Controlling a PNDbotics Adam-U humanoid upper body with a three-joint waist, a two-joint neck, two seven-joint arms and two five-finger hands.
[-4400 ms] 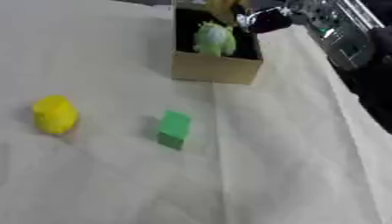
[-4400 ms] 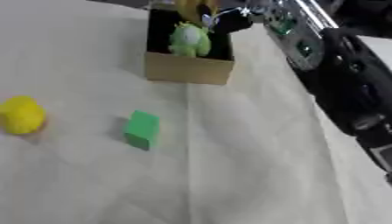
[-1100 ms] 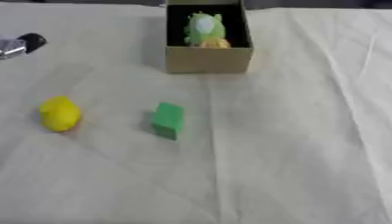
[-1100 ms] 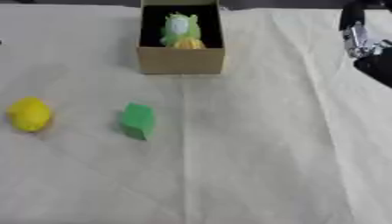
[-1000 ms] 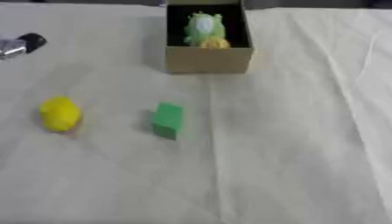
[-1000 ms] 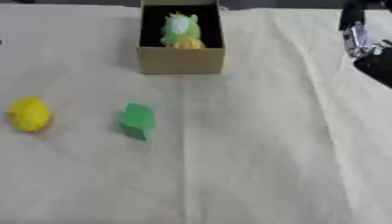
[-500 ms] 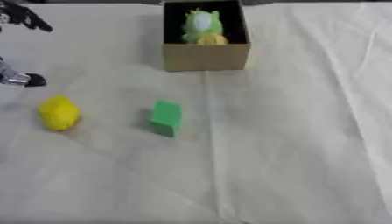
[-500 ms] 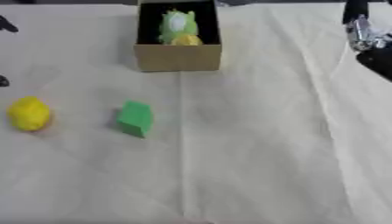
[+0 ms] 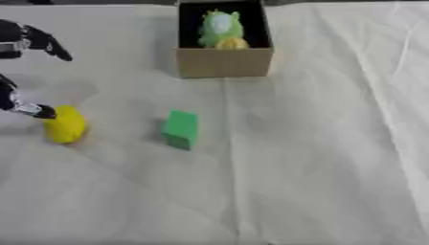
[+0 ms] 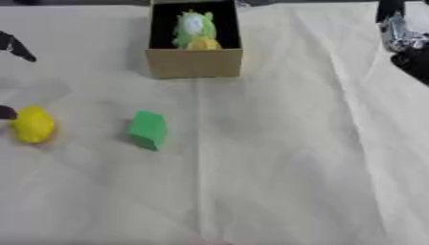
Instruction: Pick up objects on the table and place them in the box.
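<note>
Nearest on the white cloth-covered table [image 9: 318, 158] sits a green block [image 9: 180, 129], w/ a yellow rounded object [image 9: 65, 125] to its left. The left hand [image 9: 18, 43] is at the left edge, fingers spread wide, one fingertip [image 9: 42, 112] right at the yellow object. Farther back, the cardboard box [image 9: 224, 62] holds a pale green toy [image 9: 218, 26] and a small yellow item [image 9: 232, 44]. Right hand [image 10: 404, 33] shows at the far right edge; can't tell its finger state.

No text, label, brand or number can be read on anything here
</note>
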